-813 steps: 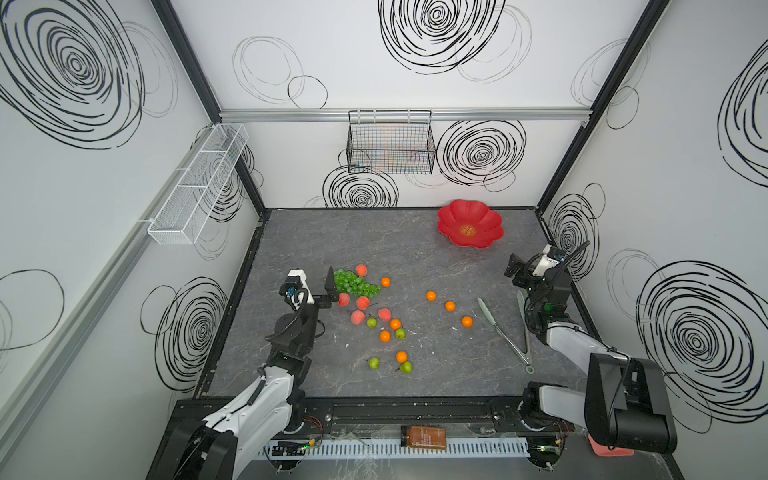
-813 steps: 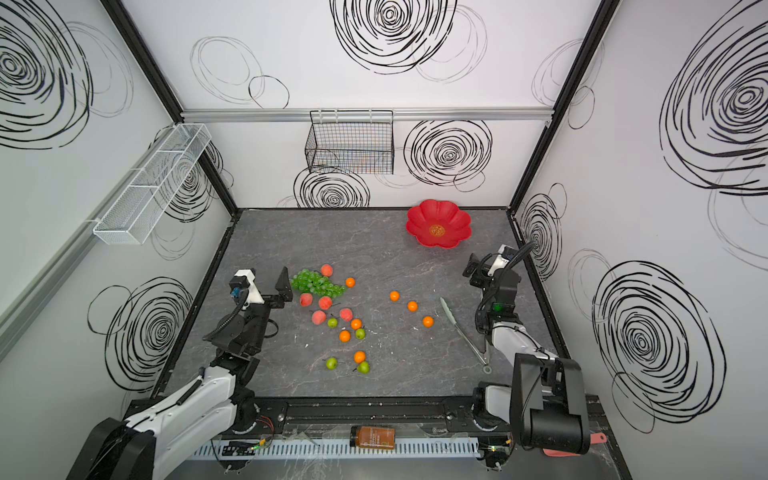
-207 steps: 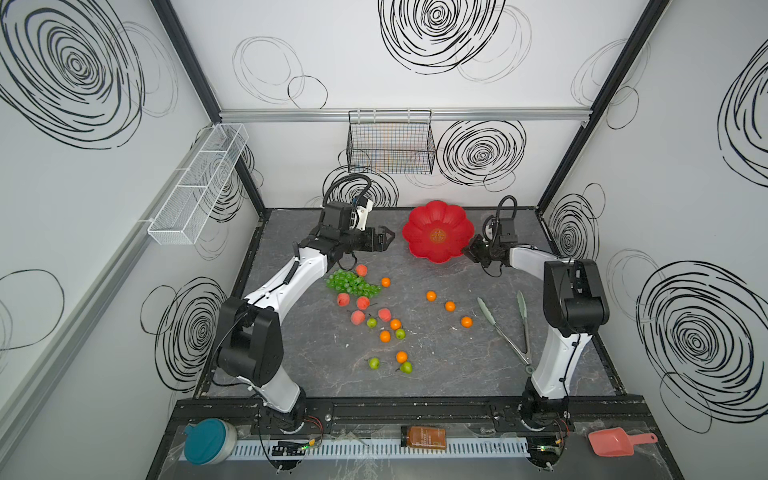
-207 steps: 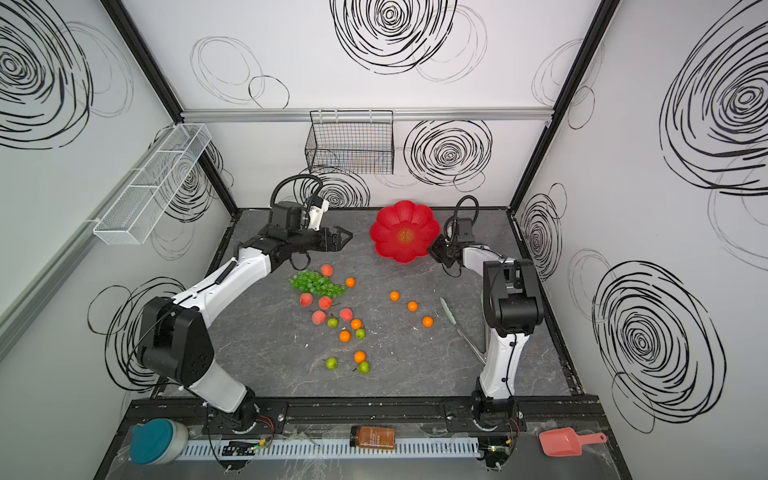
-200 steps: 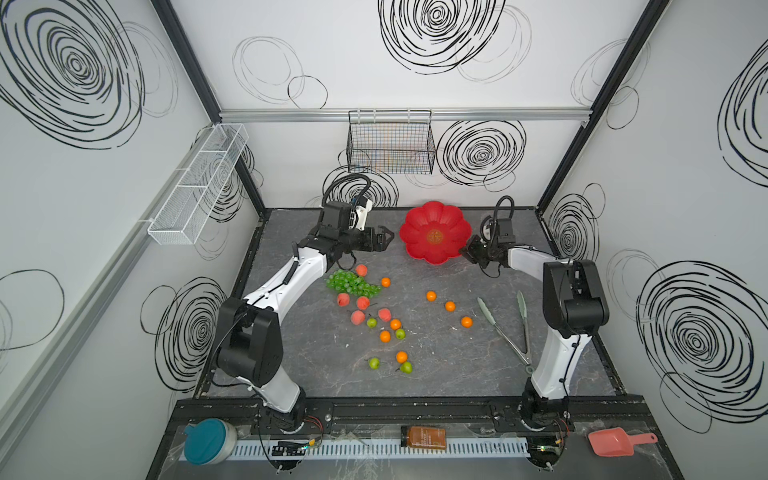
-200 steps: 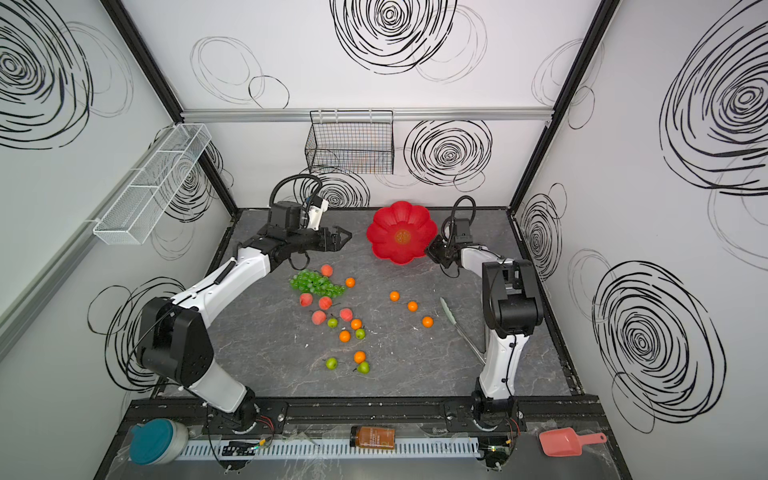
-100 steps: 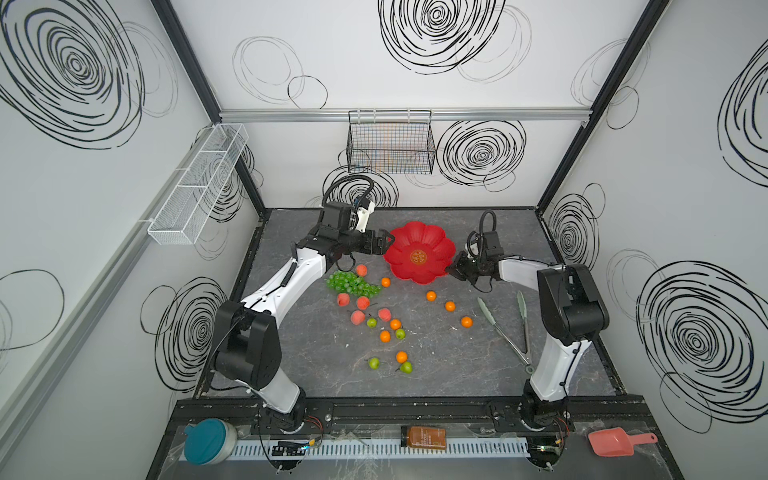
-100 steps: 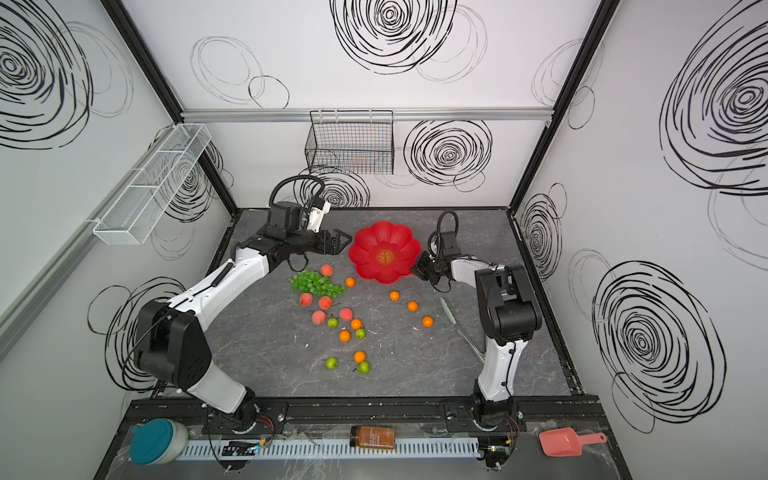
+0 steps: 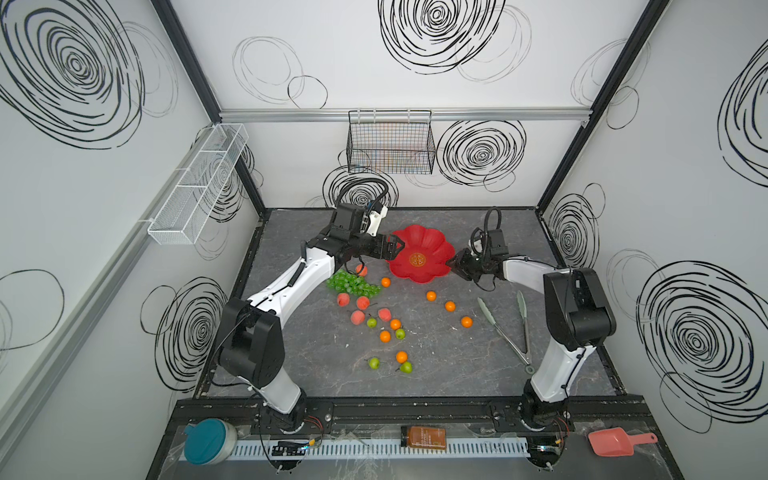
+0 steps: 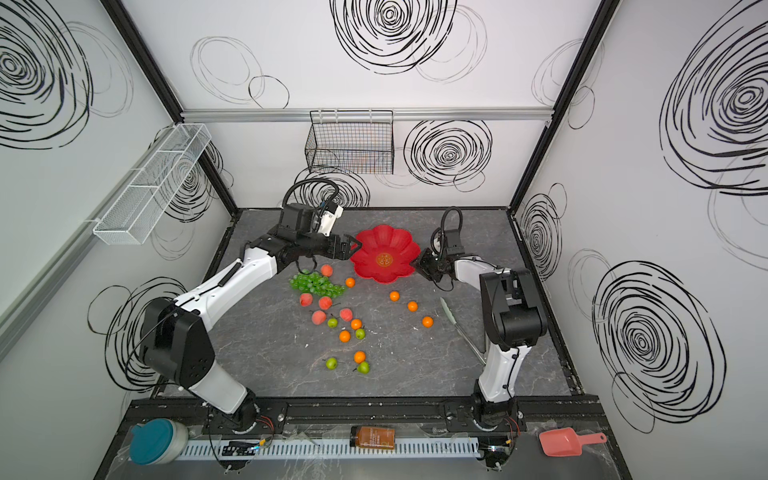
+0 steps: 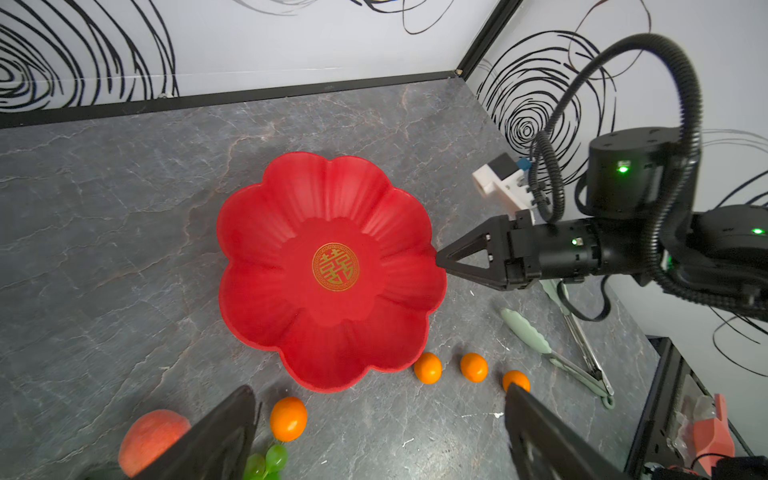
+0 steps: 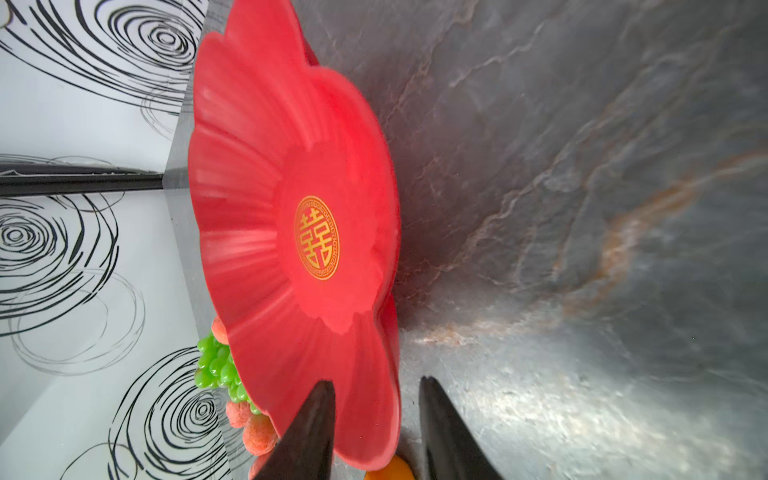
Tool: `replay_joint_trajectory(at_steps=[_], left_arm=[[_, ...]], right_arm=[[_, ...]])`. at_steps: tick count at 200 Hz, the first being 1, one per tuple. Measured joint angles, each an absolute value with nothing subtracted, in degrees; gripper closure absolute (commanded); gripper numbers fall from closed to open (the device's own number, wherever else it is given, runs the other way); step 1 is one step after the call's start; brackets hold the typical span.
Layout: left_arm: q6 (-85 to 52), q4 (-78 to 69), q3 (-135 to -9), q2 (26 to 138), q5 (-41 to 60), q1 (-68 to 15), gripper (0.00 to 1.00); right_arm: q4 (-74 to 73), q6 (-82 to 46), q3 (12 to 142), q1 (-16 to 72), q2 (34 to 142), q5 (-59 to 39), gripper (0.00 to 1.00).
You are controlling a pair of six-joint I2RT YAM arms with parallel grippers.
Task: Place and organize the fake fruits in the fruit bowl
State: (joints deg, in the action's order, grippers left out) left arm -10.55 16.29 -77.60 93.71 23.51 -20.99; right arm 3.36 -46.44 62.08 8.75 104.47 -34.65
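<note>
Left gripper (image 9: 398,249) wide open, empty; right gripper (image 9: 449,263), we note, slightly parted astride bowl (image 9: 432,248) rim; oranges (image 9: 431,296), tongs (image 9: 500,328) nearby.

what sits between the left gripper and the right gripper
The red fruit bowl lies between the left gripper and the right gripper, as both top views show.

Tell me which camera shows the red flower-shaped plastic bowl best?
Left wrist view: the whole red flower-shaped plastic bowl, all petals and gold centre, from above. Right wrist view: the bowl close, slanted, cropped. Both top views: bowl small, far off.
</note>
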Motion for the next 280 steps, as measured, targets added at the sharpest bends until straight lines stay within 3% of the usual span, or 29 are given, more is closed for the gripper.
replay_joint_trajectory(at_steps=[65, 128, 137, 209, 280], left_arm=[[-13.96, 16.01, -77.56, 93.51, 17.56, -17.3, 0.04], [-24.67, 11.64, -65.82, 82.65, 12.47, -10.87, 0.04], [-26.22, 11.4, -63.26, 80.97, 12.38, -9.13, 0.0], [-33.93, 10.48, -48.31, 79.85, 15.9, 8.36, 0.23], [-40.07, 8.78, -48.8, 85.97, 20.34, 10.59, 0.48]], right_arm=[[5.72, -40.95, 59.9, 10.63, 93.51, -22.57, 0.55], [5.78, -30.72, 59.92, 26.02, 86.98, -12.29, 0.56], [5.65, -29.56, 59.96, 28.14, 86.72, -11.11, 0.56], [5.17, -20.38, 64.05, 43.94, 86.65, -4.01, 0.56], [4.62, -16.05, 73.21, 53.08, 90.5, 1.58, 0.57]])
